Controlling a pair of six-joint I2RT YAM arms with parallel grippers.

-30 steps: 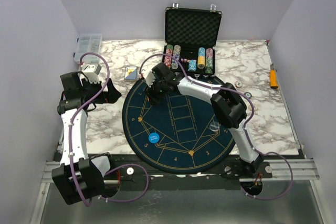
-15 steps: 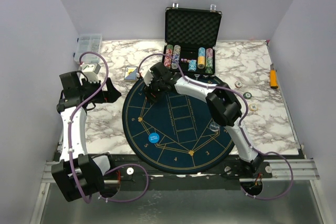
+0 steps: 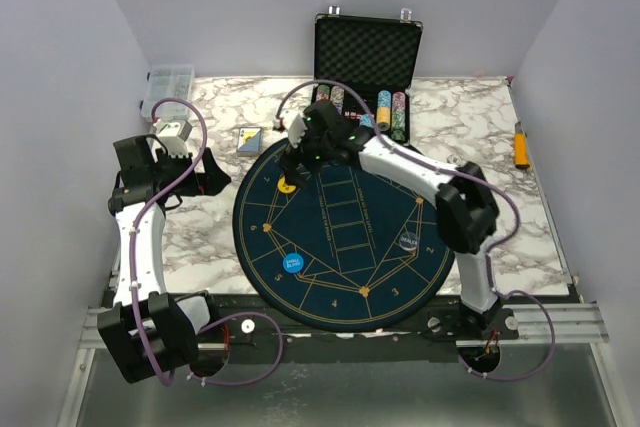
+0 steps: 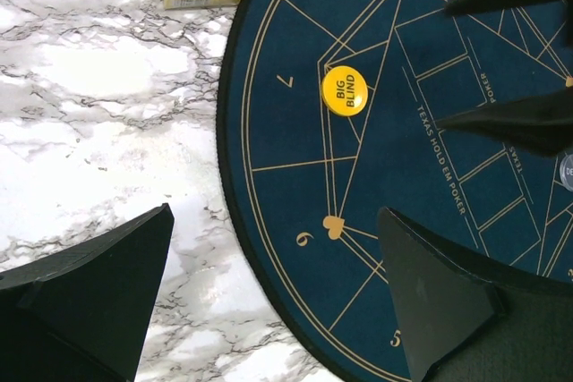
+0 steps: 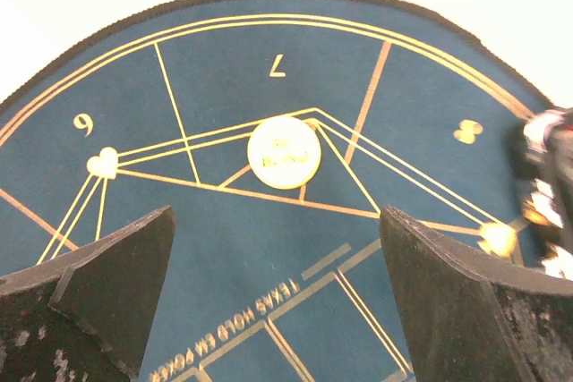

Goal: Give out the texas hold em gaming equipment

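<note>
Texas hold em gaming equipment, left to right: blue-backed rectangular card deck (image 3: pixel 250 139) on the marble table (image 3: pixel 200 237) beside the round dark-blue felt mat (image 3: pixel 340 277); yellow round "Big Blind" disc (image 3: pixel 287 185) flat at seat 7; blue round disc (image 3: pixel 292 264) on the mat's near-left; clear dealer disc (image 3: pixel 408 241) on its right side. Left gripper (image 4: pixel 276 221) hangs at the mat's left edge, and right gripper (image 5: pixel 276 221) hovers over the yellow disc, both spread wide and holding nothing. Raise the right arm straight up so neither finger nudges the disc off its mark.
</note>
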